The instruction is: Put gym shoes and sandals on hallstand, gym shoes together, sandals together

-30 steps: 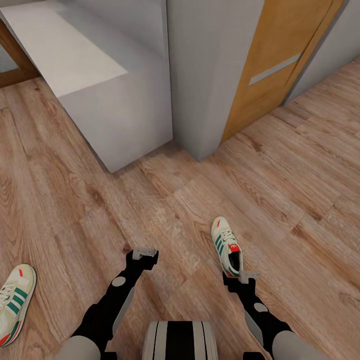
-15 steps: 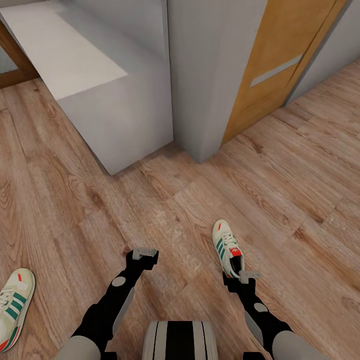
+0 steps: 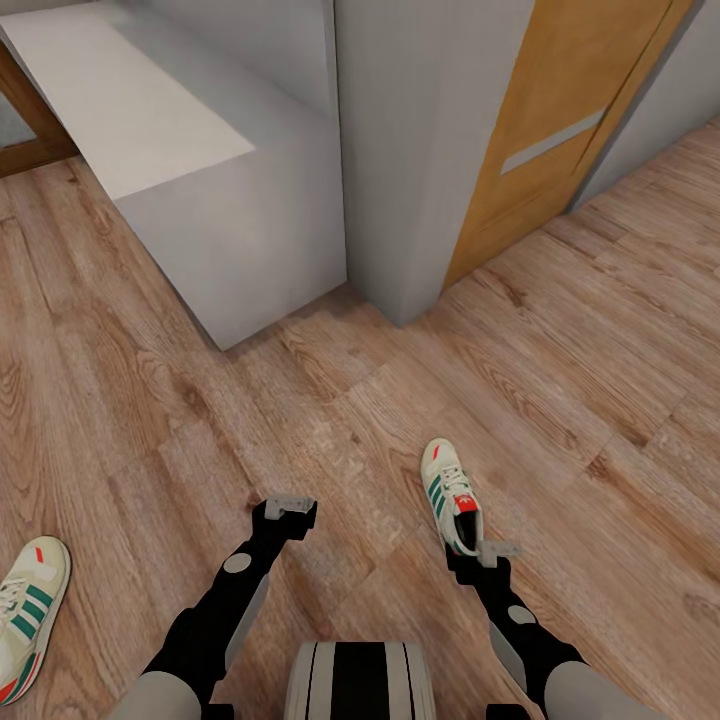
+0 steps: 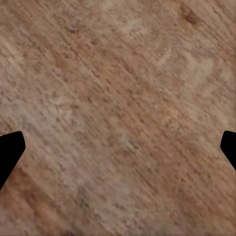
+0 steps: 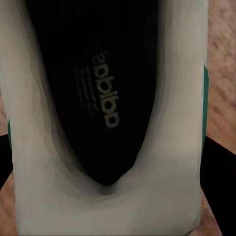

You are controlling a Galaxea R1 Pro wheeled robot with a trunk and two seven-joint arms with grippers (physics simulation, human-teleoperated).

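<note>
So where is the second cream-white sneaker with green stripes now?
In the head view the second cream-white sneaker with green stripes lies on the wood-plank floor at the far left edge, beyond the left claw.

Your view has swung a little, so the loose gym shoe (image 3: 28, 620) has slid toward the lower left frame edge. The held gym shoe (image 3: 452, 495) has risen slightly against the corridor floor (image 3: 600, 400) since half a second ago.

Black arms (image 3: 215, 610) (grey-capped joints), striped black-white trunk (image 3: 360, 680).
</note>
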